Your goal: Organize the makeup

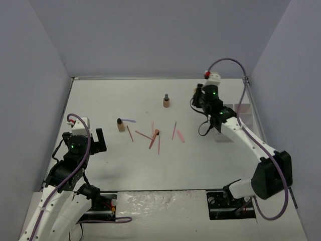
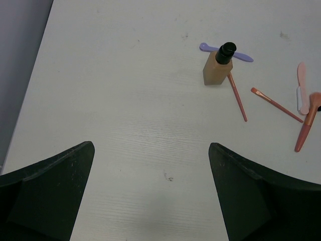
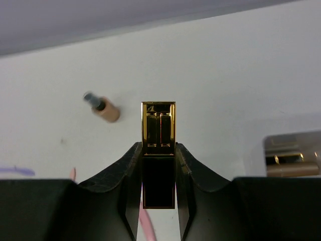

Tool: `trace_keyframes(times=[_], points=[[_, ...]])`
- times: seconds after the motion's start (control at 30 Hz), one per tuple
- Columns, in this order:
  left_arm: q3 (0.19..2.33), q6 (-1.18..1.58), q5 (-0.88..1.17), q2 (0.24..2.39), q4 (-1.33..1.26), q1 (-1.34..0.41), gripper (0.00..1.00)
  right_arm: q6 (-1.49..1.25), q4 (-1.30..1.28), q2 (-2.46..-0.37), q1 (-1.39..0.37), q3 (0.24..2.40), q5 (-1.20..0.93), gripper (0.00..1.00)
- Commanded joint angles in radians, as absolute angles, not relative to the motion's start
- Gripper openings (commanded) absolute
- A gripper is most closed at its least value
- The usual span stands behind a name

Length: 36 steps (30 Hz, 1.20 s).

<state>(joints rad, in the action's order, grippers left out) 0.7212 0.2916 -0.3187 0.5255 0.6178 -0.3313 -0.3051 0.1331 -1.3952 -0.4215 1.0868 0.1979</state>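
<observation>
Our right pincer [image 3: 158, 146] is clenching a lipstick tube [image 3: 158, 123], both fingers pressing against its narrow sides. We are seeing the tube's long axis running straight out along the fingers. Its black half is sitting back between them, and its gold half is pointing outward past the fingertips toward the far wall. It is looking squared-off and glossy, with a centre seam splitting the gold face and fine lines edging it. Under the fingers a pale pink stick [image 3: 146, 223] is lying on the white worktop [image 3: 225, 75]. Farther out to the left, a tan bottle [image 3: 104, 109] with a dark cap is showing blurred in the wrist view, while the overhead view is showing it upright. To the right, a second tube [image 3: 287, 159], also gold and black, is lying on its side inside a compartment of the tray [image 3: 301, 142].

Our left pincer [image 2: 150, 165] is hanging released above bare worktop, its jaws spread wide and grasping nothing. Beyond it a second tan bottle [image 2: 216, 70] is standing upright, black cap on top. A lilac stick [image 2: 243, 56] is lying crosswise just behind it, and a red stick [image 2: 238, 98] is slanting from its base toward us. Farther right, more sticks [image 2: 277, 105], pink and red, are lying scattered at mixed angles.
</observation>
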Motion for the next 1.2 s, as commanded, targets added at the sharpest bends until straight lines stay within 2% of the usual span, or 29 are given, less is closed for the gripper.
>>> trace_keyframes(times=[0.0, 0.1, 0.27, 0.7, 0.83, 1.0, 1.17], points=[[0.749, 0.293, -0.319, 0.546, 0.552, -0.322, 0.97, -0.655, 0.126, -1.257, -0.255, 0.912, 0.347, 0.0], [0.749, 0.292, -0.311, 0.557, 0.552, -0.322, 0.97, -0.737, 0.115, -1.183, -0.16, 0.856, 0.376, 0.0], [0.75, 0.293, -0.302, 0.566, 0.552, -0.321, 0.97, -0.829, 0.074, -1.214, -0.051, 0.873, 0.38, 0.0], [0.75, 0.298, -0.327, 0.545, 0.561, -0.321, 0.97, -0.997, 0.065, -1.403, -0.023, 0.991, 0.362, 0.02], [0.75, 0.299, -0.33, 0.543, 0.561, -0.322, 0.97, -1.024, 0.065, -1.425, -0.023, 1.009, 0.346, 0.08], [0.75, 0.298, -0.329, 0.545, 0.56, -0.322, 0.97, -1.033, 0.066, -1.435, -0.023, 1.015, 0.33, 0.25], [0.752, 0.299, -0.331, 0.546, 0.561, -0.322, 0.97, -1.022, 0.066, -1.44, -0.023, 1.014, 0.3, 0.37]])
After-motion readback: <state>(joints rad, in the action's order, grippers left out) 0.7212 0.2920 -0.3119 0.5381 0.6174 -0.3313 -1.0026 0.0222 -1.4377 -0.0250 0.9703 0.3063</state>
